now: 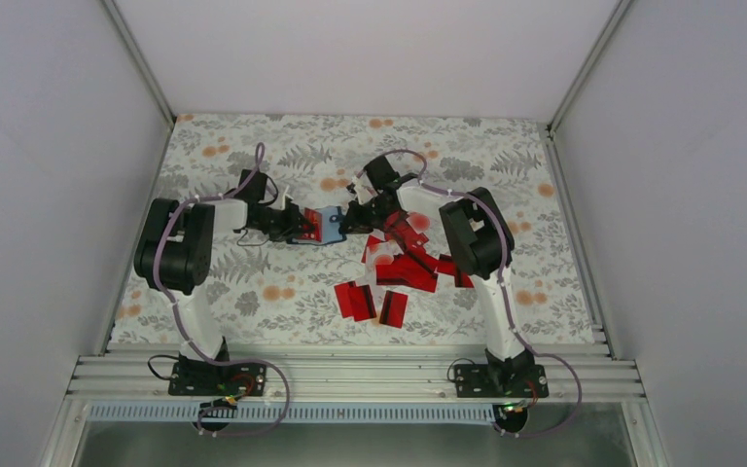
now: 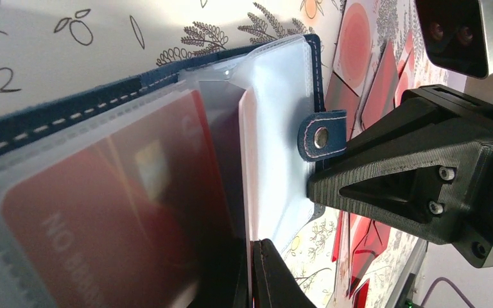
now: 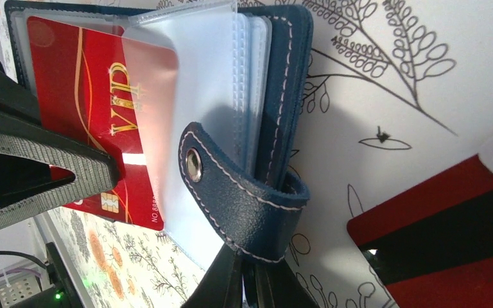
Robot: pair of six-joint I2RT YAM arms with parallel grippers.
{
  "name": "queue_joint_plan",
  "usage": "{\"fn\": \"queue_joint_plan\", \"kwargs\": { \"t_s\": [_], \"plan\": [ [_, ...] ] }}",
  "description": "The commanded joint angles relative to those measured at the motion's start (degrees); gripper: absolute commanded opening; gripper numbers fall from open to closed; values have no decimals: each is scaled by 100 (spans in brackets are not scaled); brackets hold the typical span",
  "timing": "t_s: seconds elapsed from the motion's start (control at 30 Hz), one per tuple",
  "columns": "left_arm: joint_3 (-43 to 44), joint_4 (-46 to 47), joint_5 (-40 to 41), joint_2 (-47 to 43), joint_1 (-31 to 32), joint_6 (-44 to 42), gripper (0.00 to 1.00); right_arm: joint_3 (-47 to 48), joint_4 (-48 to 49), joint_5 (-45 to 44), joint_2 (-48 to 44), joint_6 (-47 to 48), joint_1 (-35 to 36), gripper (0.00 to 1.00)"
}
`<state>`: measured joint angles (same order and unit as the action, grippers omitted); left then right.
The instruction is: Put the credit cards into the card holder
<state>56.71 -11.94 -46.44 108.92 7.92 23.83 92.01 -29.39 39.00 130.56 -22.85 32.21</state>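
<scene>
The navy card holder (image 1: 331, 224) lies open mid-table between my two grippers, its clear sleeves fanned out (image 2: 276, 128). My left gripper (image 1: 302, 227) (image 2: 251, 242) is shut on a red credit card with gold VIP lettering (image 3: 96, 96), which sits partly inside a clear sleeve. My right gripper (image 1: 352, 220) (image 3: 247, 256) is shut on the holder's navy cover (image 3: 282, 96) just below its snap strap (image 3: 231, 192). The other red credit cards (image 1: 407, 268) lie in a loose pile on the table near my right arm.
Three red cards (image 1: 370, 302) lie apart at the front of the pile. One striped card (image 3: 436, 224) lies right beside the holder. The floral table mat (image 1: 253, 282) is bordered by white walls and a metal rail at the near edge.
</scene>
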Motion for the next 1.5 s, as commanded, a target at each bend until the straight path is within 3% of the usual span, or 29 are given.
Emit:
{"fn": "queue_joint_plan", "kwargs": {
  "t_s": [0.0, 0.83, 1.33, 1.47],
  "plan": [
    [-96, 281, 223, -157, -10, 48, 4, -229, -568, -469, 572, 0, 139, 4],
    [-445, 1106, 437, -138, -45, 324, 4, -268, -643, -455, 576, 96, 142, 4],
    [137, -241, 940, -131, -45, -848, 4, -315, -645, -438, 561, 122, 137, 4],
    [81, -80, 847, -93, -14, -748, 4, -341, -631, -429, 552, 128, 141, 4]
  ]
}}
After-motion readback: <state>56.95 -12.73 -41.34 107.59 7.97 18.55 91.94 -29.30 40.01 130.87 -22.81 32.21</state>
